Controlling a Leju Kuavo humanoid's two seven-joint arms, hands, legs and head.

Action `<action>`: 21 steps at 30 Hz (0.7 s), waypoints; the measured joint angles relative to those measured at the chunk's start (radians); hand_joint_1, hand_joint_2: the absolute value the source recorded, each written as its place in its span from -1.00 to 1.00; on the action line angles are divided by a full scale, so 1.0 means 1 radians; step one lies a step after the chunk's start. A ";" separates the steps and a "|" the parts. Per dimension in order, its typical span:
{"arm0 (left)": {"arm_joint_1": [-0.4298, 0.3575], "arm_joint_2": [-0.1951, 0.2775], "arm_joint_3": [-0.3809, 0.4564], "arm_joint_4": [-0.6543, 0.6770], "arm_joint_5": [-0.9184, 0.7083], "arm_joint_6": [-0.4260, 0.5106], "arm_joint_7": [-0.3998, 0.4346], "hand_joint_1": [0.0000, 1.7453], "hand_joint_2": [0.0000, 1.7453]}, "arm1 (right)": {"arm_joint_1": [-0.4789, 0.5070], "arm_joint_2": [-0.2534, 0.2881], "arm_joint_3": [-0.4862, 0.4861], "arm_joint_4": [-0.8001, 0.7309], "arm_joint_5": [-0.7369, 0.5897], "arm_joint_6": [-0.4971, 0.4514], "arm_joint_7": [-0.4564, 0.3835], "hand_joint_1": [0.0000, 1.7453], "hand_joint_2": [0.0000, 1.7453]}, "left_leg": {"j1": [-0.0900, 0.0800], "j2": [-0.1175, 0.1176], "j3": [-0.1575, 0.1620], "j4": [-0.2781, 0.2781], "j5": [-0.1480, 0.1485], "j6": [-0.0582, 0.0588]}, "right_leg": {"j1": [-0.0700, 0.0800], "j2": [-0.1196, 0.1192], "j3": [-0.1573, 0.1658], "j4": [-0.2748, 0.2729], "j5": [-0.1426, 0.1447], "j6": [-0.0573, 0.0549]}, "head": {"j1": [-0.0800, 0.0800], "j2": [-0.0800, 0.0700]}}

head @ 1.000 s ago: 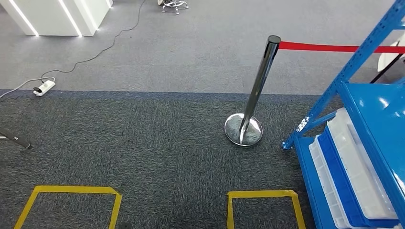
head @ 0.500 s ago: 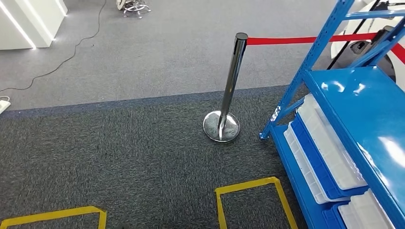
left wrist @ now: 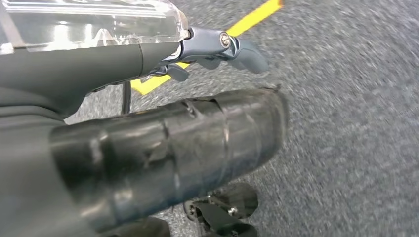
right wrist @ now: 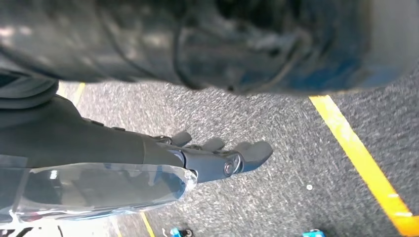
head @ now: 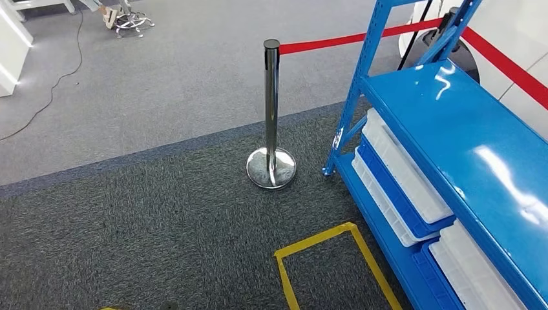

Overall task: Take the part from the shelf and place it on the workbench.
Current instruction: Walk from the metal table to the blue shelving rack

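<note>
Standing along the right side of the head view, the blue shelf (head: pixel 446 135) runs from the near corner away toward the red barrier belt (head: pixel 329 42), its glossy upper deck bare where it shows. Under that deck, on the lower level, lie stacked white and blue trays (head: pixel 404 187), long sides parallel to the shelf's front edge; I cannot tell which thing here is the part, nor whether any tray holds it. The shelf's near upright post (head: pixel 352 97) meets the floor just beside the chrome stanchion (head: pixel 271 116), which stands upright on its round base at the border between dark carpet (head: pixel 142 219) and lighter grey carpet (head: pixel 181 71). A yellow tape rectangle (head: pixel 323 248) marks the dark carpet close to the shelf's front edge. Open floor spreads to the left of the stanchion, with a thin cable (head: pixel 58 84) trailing across the far grey carpet and a chair base (head: pixel 129 19) beyond it.

The left hand (left wrist: pixel 217 49) hangs over the carpet, fingers loosely extended and holding nothing, with yellow tape beyond it. The right hand (right wrist: pixel 217 155) likewise hangs above dark carpet, fingers apart and empty, a yellow tape line (right wrist: pixel 360 158) off to one side. Both hands are well apart from the shelf and its trays.
</note>
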 joint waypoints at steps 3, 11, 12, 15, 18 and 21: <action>0.006 0.001 0.000 0.000 0.000 0.000 0.001 -1.00 -1.00 | -0.002 0.000 -0.002 0.000 0.000 0.000 0.000 -1.00 -1.00 | 0.003 -0.031 -0.087 0.179 -0.068 -0.005 | 0.001 0.037 -0.003 0.003 0.001 -0.005 | 0.000 0.000; 0.005 0.004 0.000 0.000 0.000 0.002 0.001 -1.00 -1.00 | 0.000 0.001 -0.005 0.000 -0.001 0.000 0.003 -1.00 -1.00 | 0.006 -0.095 0.011 -0.080 0.079 0.010 | -0.001 0.134 -0.021 0.029 -0.004 0.026 | 0.000 0.000; 0.004 0.004 0.000 0.000 0.000 0.002 0.001 -1.00 -1.00 | 0.002 0.000 -0.007 0.000 -0.001 0.000 0.004 -1.00 -1.00 | 0.006 -0.085 0.012 -0.083 0.082 0.016 | -0.003 0.137 -0.024 0.029 -0.004 0.031 | 0.000 0.000; 0.004 0.003 0.001 0.000 -0.002 0.002 0.001 -1.00 -1.00 | 0.004 0.000 -0.011 0.000 -0.002 0.000 0.005 -1.00 -1.00 | 0.009 -0.050 0.016 -0.097 0.092 0.036 | -0.001 0.071 -0.063 0.113 -0.058 0.043 | 0.001 0.000; 0.008 0.003 0.001 0.000 -0.003 0.001 0.002 -1.00 -1.00 | 0.002 0.000 -0.011 0.000 -0.001 0.000 0.004 -1.00 -1.00 | 0.004 -0.008 0.014 -0.097 0.090 0.041 | -0.002 0.020 -0.148 0.288 -0.134 0.052 | 0.001 0.000; 0.007 0.003 0.001 0.000 -0.003 0.001 0.002 -1.00 -1.00 | 0.004 0.000 -0.011 0.000 -0.001 0.000 0.004 -1.00 -1.00 | 0.003 0.029 0.018 -0.095 0.085 0.038 | -0.002 0.001 -0.102 0.210 -0.071 0.050 | 0.001 0.000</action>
